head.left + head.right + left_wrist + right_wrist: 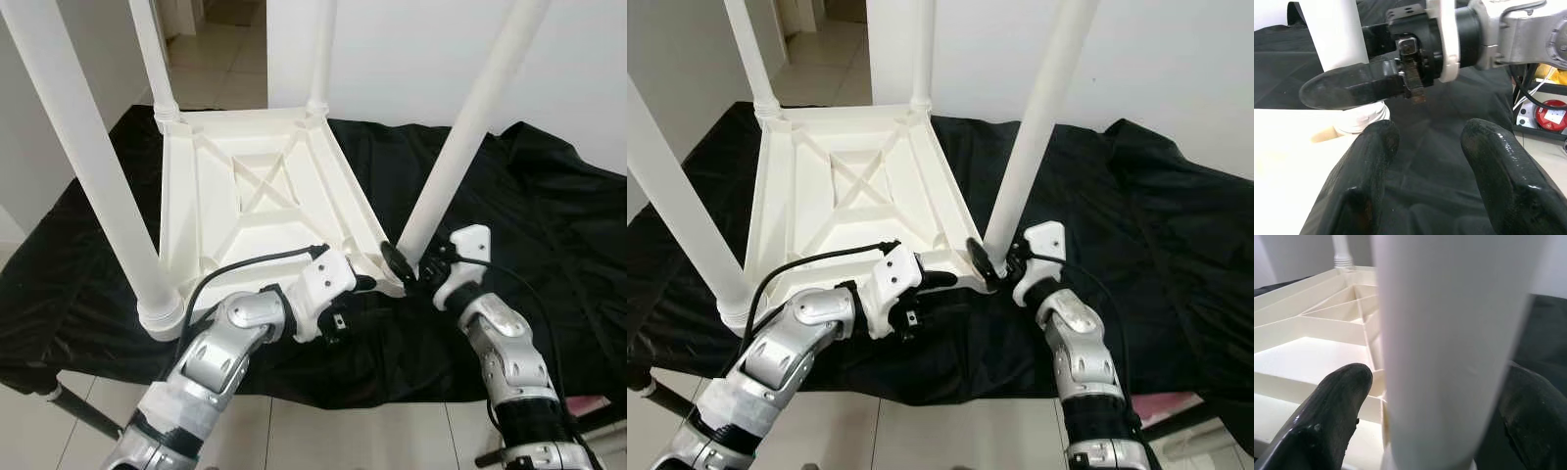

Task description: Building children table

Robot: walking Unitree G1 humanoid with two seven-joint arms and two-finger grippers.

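Note:
The white plastic children's table [245,186] lies upside down on a black cloth [529,206], with its legs standing upright. My right gripper [409,259] is at the base of the near right leg [460,137], one finger on each side and close against it. In the right wrist view that leg [1449,347] stands between the two black fingers [1332,421]. My left gripper [353,305] is open at the table's near edge, just left of that corner. In the left wrist view its fingers [1366,171] are spread over bare cloth, facing the right gripper's finger [1347,88].
The near left leg [93,166] rises close to my left arm, and two far legs [157,54] stand at the back. The cloth hangs over the front edge above a tiled floor [333,431]. A red object [1550,110] and cables are on a black frame to the right.

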